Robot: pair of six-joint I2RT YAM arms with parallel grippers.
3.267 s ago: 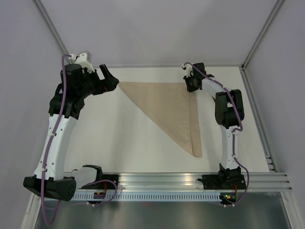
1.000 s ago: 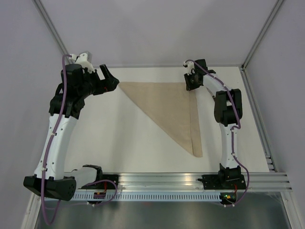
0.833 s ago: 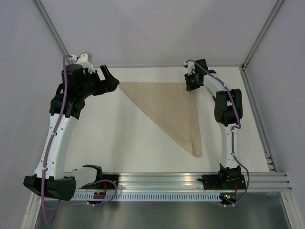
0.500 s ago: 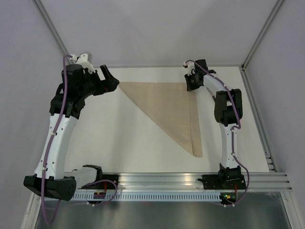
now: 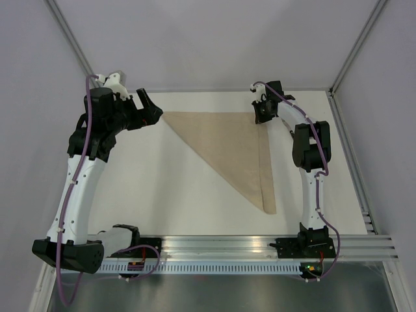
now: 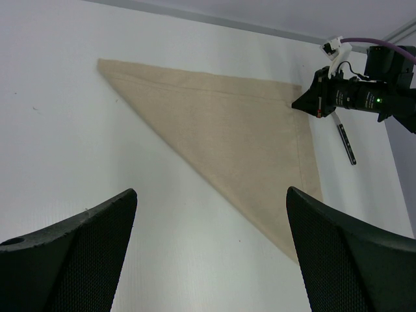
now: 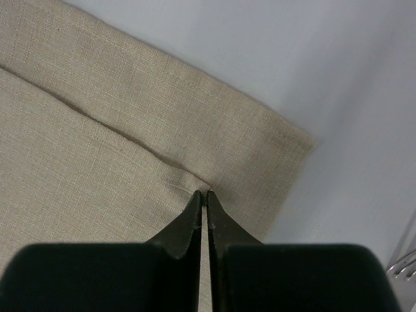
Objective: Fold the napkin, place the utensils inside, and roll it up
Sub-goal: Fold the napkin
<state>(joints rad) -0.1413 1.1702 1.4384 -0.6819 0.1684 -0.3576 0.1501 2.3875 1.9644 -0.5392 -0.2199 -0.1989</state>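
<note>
My right claw (image 7: 206,192) pinches the far right corner of the napkin (image 7: 97,130), a folded triangle on the table (image 5: 162,182); my left claw (image 6: 208,193) hangs wide apart. The bite is thin; pulling could slip it or peel off one layer.

So the setup's a flat white tabletop (image 5: 169,188) boxed in by plain pale grey walls (image 5: 214,39), with thin grey metal corner posts (image 5: 68,36) running up at the back. Along the near edge there's a silver aluminium rail (image 5: 221,244), a white slotted strip (image 5: 221,266) just below it, then a brushed grey metal sheet (image 5: 214,292).
</note>
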